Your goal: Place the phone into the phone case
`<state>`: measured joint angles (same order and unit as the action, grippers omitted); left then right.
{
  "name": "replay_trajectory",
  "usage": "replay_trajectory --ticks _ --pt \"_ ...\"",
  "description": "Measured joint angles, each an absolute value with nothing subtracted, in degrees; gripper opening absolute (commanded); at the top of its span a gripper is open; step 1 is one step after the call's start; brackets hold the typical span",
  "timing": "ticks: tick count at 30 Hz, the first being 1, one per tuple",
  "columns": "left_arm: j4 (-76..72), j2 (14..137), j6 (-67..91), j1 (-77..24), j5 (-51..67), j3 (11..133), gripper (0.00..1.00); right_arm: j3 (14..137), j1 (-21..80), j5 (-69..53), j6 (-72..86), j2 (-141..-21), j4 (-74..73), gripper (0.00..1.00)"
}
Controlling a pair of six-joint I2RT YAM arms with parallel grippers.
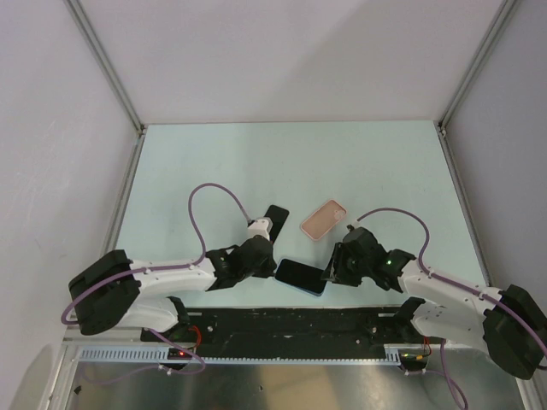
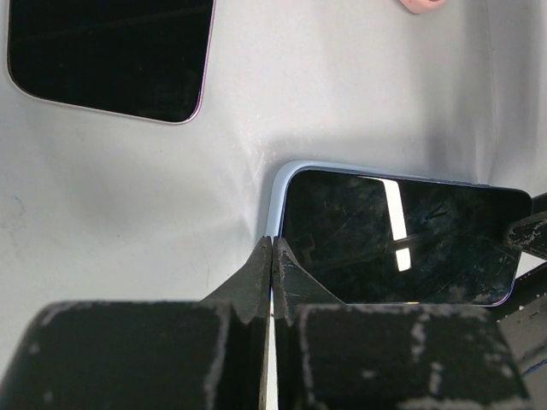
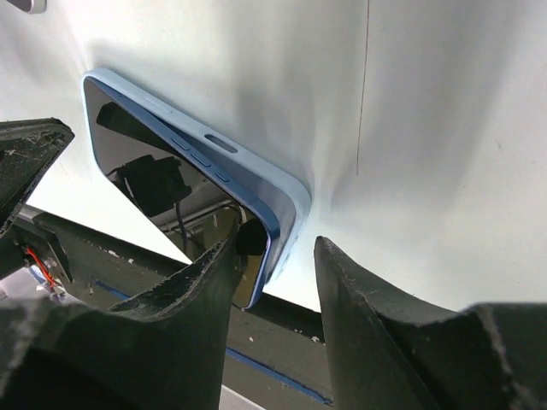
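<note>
The phone (image 1: 301,276) lies screen up, light blue rim showing, at the table's front edge between my grippers. It also shows in the left wrist view (image 2: 402,235) and the right wrist view (image 3: 171,162). My left gripper (image 1: 273,266) is shut and empty, its tips (image 2: 271,243) against the phone's left short edge. My right gripper (image 1: 329,275) is open (image 3: 278,248) astride the phone's right corner, one finger (image 3: 214,265) over the screen, the other (image 3: 342,273) outside the rim. The pink phone case (image 1: 323,219) lies open side up behind the phone, apart from it.
Another phone, black-screened with a pinkish rim, lies left of the case, behind my left gripper, also seen in the left wrist view (image 2: 111,55). The black rail (image 1: 291,320) runs along the table's front edge just under the phone's near corner. Grey walls enclose the table.
</note>
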<state>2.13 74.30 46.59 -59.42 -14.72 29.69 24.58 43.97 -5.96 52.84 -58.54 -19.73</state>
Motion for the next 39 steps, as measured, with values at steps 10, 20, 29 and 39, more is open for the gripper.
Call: replay_trajectory --ticks 10,20,29,39 --pt "2.13 74.78 46.59 -59.42 -14.24 29.69 0.00 25.32 46.46 -2.31 52.84 -57.65 -21.82 0.46" --pt "3.38 74.78 46.59 -59.51 -13.28 30.89 0.01 24.69 44.60 -2.20 53.39 -47.53 -22.50 0.58" --pt "4.34 74.78 46.59 -59.51 -13.26 32.40 0.01 19.70 42.89 -7.40 55.22 -49.12 -16.97 0.56" --pt "4.47 75.05 46.61 -59.51 -13.26 32.45 0.01 17.78 43.18 -11.11 57.63 -51.88 -9.82 0.48"
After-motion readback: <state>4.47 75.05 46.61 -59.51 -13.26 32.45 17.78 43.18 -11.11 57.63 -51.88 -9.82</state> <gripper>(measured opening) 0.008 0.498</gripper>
